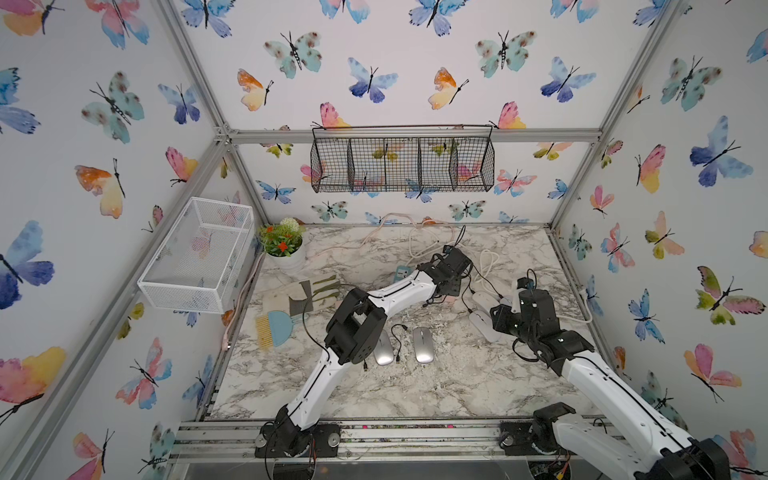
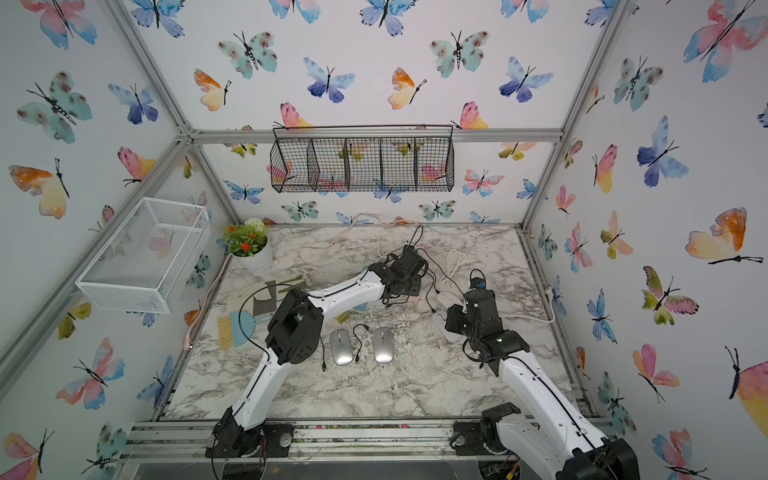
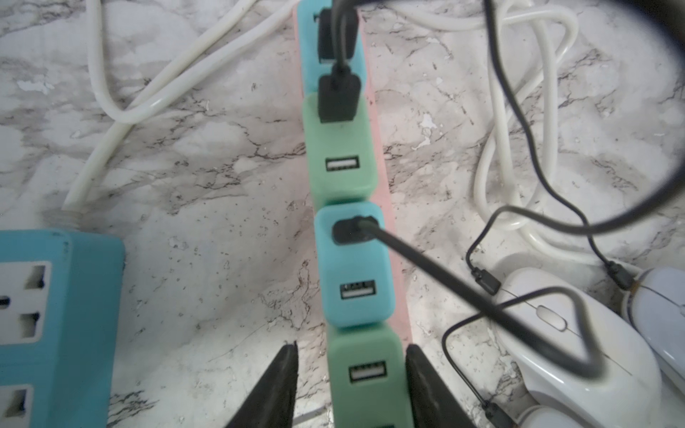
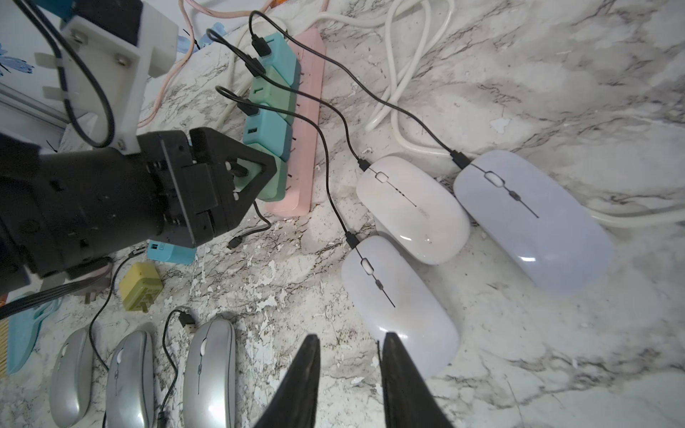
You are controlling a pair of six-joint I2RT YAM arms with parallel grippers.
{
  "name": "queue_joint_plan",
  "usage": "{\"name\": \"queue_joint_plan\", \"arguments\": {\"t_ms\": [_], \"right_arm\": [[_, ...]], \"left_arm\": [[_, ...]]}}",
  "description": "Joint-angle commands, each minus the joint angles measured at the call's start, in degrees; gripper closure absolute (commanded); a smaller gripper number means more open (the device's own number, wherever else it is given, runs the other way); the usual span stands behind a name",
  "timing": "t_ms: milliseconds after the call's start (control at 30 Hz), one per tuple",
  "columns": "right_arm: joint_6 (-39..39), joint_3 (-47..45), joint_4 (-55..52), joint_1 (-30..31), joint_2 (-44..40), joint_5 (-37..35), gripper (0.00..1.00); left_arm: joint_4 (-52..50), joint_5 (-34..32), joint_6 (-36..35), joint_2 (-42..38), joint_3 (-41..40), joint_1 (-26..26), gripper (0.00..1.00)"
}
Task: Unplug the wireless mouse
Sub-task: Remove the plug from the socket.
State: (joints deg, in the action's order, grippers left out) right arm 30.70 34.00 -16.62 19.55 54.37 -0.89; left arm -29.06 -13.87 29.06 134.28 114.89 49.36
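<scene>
Three white mice (image 4: pixel 411 207) (image 4: pixel 533 218) (image 4: pixel 396 300) lie on the marble table, each with a black cable in its nose. The cables run to blue and green USB chargers on a pink power strip (image 4: pixel 304 148). My left gripper (image 3: pixel 352 346) straddles the end green charger (image 3: pixel 367 374). One finger touches its side and the other stands a little off, so it is open. The neighbouring blue charger (image 3: pixel 352 266) carries a black plug (image 3: pixel 350 231). My right gripper (image 4: pixel 351 336) hangs open and empty beside the nearest white mouse. Both top views show the left gripper (image 1: pixel 451 291) over the strip.
Three silver mice (image 4: pixel 209 367) with loose black cables lie near the front. A blue power strip (image 3: pixel 48 315), a yellow-green plug adapter (image 4: pixel 141 285) and thick white cords (image 4: pixel 400 74) lie around the pink strip. A flower pot (image 1: pixel 284 245) and a brush (image 1: pixel 274 328) sit on the table's left side.
</scene>
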Motion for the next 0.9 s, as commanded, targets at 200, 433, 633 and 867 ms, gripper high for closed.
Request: {"name": "queue_joint_plan", "arguments": {"t_ms": [200, 433, 633, 867], "right_arm": [[5.1, -2.8, 11.8, 0.0, 4.3, 9.4, 0.69], [8.8, 0.5, 24.3, 0.0, 19.8, 15.7, 0.76], [12.2, 3.5, 31.9, 0.0, 30.1, 17.6, 0.78], [15.0, 6.5, 38.2, 0.0, 39.3, 19.8, 0.75]], "left_arm": [[-1.4, 0.2, -0.7, -0.4, 0.0, 0.2, 0.77], [1.7, 3.4, -1.1, -3.5, -3.1, -0.2, 0.91], [3.8, 8.9, -0.8, -5.6, -5.9, -1.9, 0.95], [6.5, 16.1, 1.0, -7.1, -10.1, -4.5, 0.99]]}}
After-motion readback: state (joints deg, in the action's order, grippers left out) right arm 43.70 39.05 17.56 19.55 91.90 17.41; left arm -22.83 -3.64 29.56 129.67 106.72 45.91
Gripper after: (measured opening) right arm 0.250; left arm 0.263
